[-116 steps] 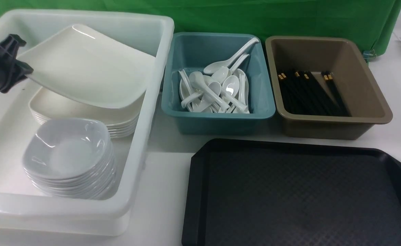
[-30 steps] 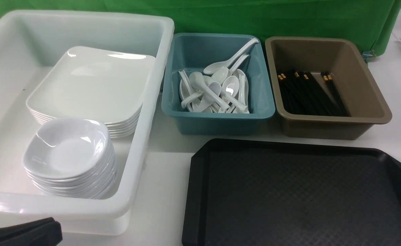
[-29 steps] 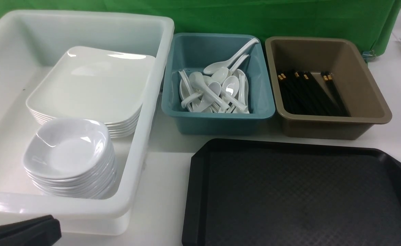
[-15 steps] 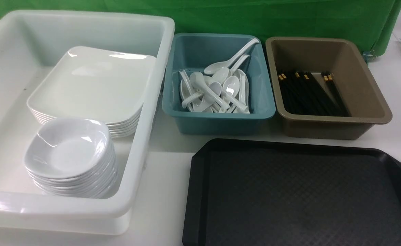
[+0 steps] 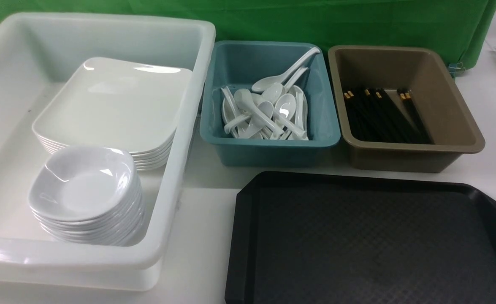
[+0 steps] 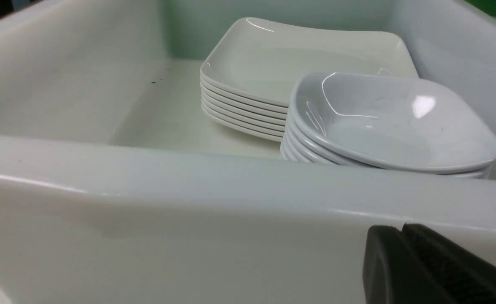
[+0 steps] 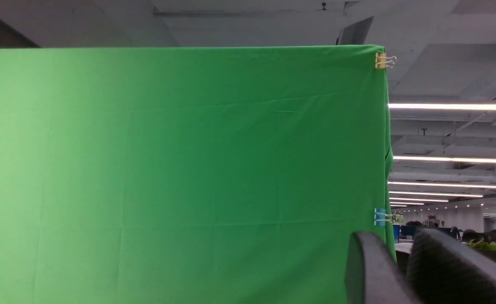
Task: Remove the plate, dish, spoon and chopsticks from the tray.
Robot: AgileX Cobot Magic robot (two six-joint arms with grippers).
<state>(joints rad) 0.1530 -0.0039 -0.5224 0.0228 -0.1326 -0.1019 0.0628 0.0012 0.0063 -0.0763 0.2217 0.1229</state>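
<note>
Glossy white plate [image 5: 110, 105] tops the stack at the white bin's [image 5: 176, 177] far end: stiff, slippery; grip its rim. Left gripper [image 6: 402, 236] shut, empty; right gripper [image 7: 399, 249] slightly parted, empty.

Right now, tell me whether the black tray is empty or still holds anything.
Empty as far as shown: the tray shows only its bare textured base in the front view. Its near and right edges run out of frame, so those parts cannot be checked.
</note>
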